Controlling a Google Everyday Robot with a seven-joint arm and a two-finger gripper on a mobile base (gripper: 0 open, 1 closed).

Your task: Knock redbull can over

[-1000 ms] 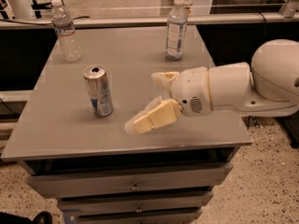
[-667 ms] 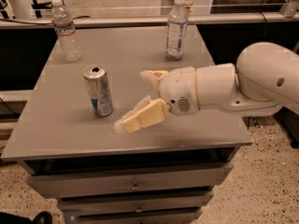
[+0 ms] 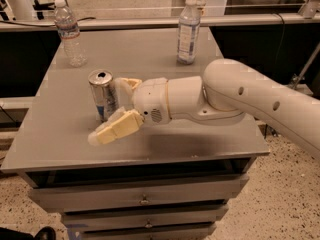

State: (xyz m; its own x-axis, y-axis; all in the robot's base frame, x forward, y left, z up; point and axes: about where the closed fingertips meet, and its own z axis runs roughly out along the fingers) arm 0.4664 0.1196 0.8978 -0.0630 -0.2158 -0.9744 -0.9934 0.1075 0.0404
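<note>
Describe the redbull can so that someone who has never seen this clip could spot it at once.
On the grey cabinet top, look at the left half, in front of the two water bottles. The redbull can stands upright there, with the open gripper close beside it. It alone is metal: short, silver with blue, while the bottles are taller clear plastic with white caps.

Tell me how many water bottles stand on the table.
2. One water bottle stands at the table's back left corner, the other at its back edge, right of centre. The gripper, open, is beside the redbull can in front. None seems hidden.
</note>
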